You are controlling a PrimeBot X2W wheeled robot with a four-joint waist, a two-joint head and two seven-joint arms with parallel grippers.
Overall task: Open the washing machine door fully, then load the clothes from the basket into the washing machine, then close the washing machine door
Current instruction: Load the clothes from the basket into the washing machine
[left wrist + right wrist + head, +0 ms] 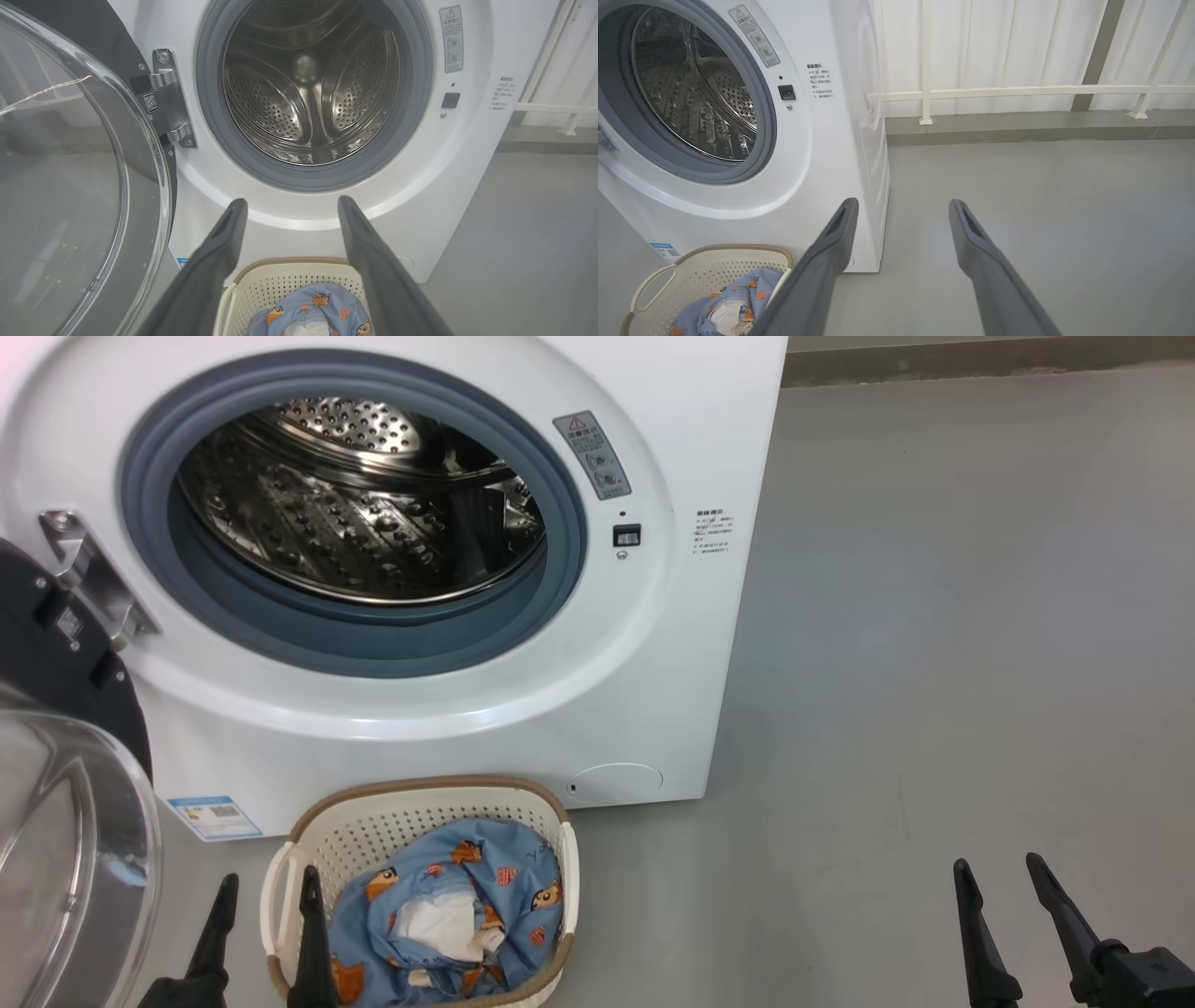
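Door (56, 803) swung wide at left, drum mouth free; bare floor (934, 663) right of washer (653, 691). Grey sticker (592, 455) with red warning triangle, blue label (215, 817) low; text too small. Clothes (439, 915) in basket (411, 798) before washer, just right of left gripper (269, 875), fingers spread. Right gripper (997, 861) spread too, well apart over floor.

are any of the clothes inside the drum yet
No, the steel drum looks bare in the left wrist view, and the blue clothes lie in the basket.
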